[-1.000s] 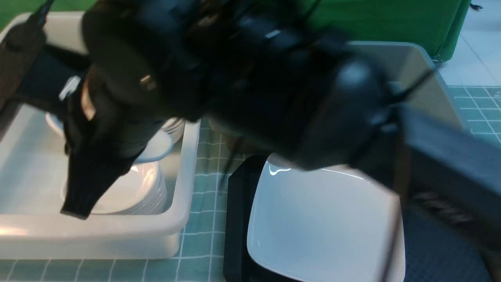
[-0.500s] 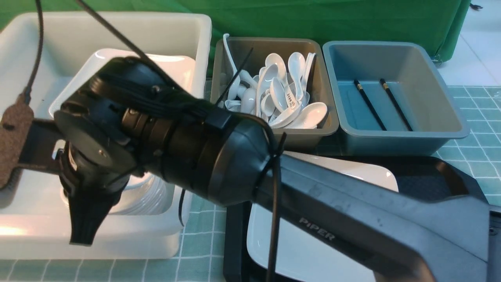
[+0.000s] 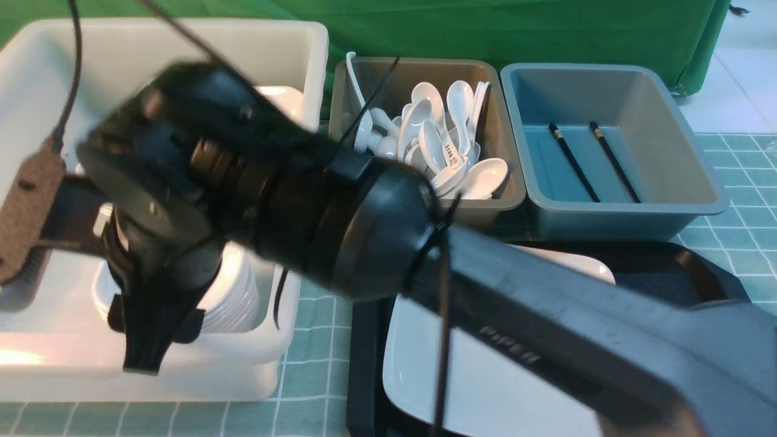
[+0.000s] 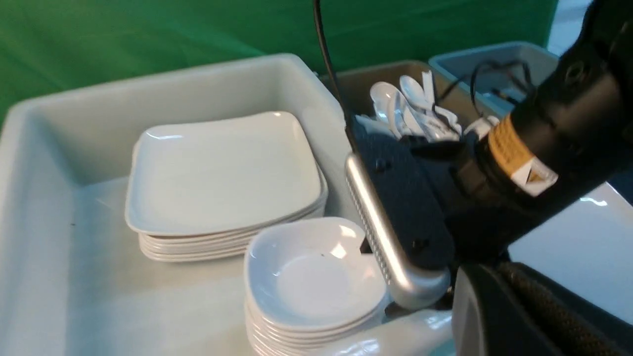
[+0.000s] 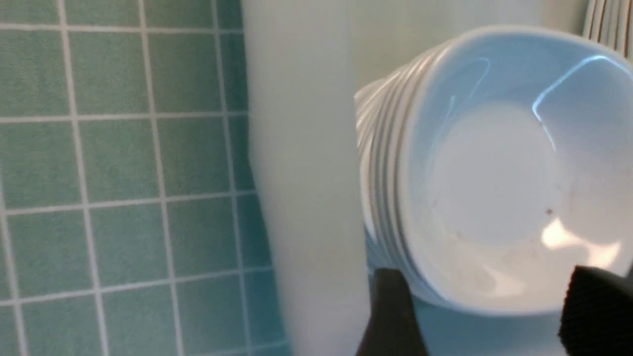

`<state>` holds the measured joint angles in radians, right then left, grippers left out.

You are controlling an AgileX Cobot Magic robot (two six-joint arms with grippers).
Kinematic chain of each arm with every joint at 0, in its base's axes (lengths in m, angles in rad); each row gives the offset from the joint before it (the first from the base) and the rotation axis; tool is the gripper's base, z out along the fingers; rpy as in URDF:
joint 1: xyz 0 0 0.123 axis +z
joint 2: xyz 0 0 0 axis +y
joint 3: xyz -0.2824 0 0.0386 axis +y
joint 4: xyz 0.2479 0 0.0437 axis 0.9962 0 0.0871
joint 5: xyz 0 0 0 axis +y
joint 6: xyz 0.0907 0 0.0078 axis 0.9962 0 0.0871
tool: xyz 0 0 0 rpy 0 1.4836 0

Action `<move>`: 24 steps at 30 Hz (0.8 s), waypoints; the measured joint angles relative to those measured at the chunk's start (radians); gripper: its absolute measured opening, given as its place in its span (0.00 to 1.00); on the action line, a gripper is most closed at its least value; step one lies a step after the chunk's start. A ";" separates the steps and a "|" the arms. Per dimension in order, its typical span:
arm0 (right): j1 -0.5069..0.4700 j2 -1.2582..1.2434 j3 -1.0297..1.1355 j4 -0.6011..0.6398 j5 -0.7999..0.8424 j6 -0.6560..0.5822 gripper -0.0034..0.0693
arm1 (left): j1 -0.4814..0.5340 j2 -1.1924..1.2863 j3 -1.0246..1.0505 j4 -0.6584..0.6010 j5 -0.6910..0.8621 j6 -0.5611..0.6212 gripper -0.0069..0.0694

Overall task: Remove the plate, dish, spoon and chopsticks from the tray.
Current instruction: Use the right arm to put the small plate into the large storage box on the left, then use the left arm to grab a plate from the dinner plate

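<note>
front, change: right gripper (image 3: 144, 358) shifts slightly over the white tub (image 3: 182, 373), blurred; we can't read the jaw width here.
front, left to clear: plate (image 3: 485, 376) still on the tray (image 3: 363, 340); chopsticks (image 3: 592, 161) lie in the blue-grey bin (image 3: 668, 203).
left wrist, dish: dish (image 4: 311, 269) sits on top of the small stack in the tub.
left wrist, left gripper (image 4: 494, 306): closed, empty as far as we see.
right wrist, tool: jaws have just sprung wide, one finger on each side of the dish, not pinching it.
meaning: dish delivered; we judge the plate comes next.

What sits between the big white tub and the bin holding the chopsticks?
A grey bin heaped with white spoons; the front view shows it.
</note>
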<state>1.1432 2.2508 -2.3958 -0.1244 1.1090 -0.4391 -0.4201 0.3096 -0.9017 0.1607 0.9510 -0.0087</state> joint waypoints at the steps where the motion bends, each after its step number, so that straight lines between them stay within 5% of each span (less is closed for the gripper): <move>1: 0.000 -0.021 -0.010 -0.003 0.024 0.009 0.70 | 0.000 0.029 0.000 -0.021 0.000 0.015 0.10; 3: 0.000 -0.066 -0.023 -0.036 0.024 0.056 0.67 | 0.000 0.073 -0.001 -0.052 0.000 0.042 0.10; 8: -0.031 -0.273 0.086 -0.206 0.024 0.241 0.39 | 0.000 0.252 -0.016 -0.161 -0.003 0.162 0.10; 13: -0.149 -0.556 0.462 -0.253 0.023 0.393 0.14 | 0.000 0.434 -0.020 -0.358 -0.005 0.393 0.10; 18: -0.251 -0.910 0.921 -0.261 0.020 0.517 0.12 | -0.016 0.683 -0.020 -0.665 -0.049 0.722 0.10; 22: -0.263 -1.067 1.100 -0.261 0.019 0.578 0.12 | -0.083 0.820 -0.020 -0.668 -0.117 0.781 0.10; 24: -0.263 -1.205 1.222 -0.258 0.008 0.640 0.12 | -0.198 0.945 -0.021 -0.596 -0.191 0.799 0.10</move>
<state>0.8803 1.0455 -1.1742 -0.3826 1.1170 0.2009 -0.6181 1.2543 -0.9228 -0.4348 0.7600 0.7899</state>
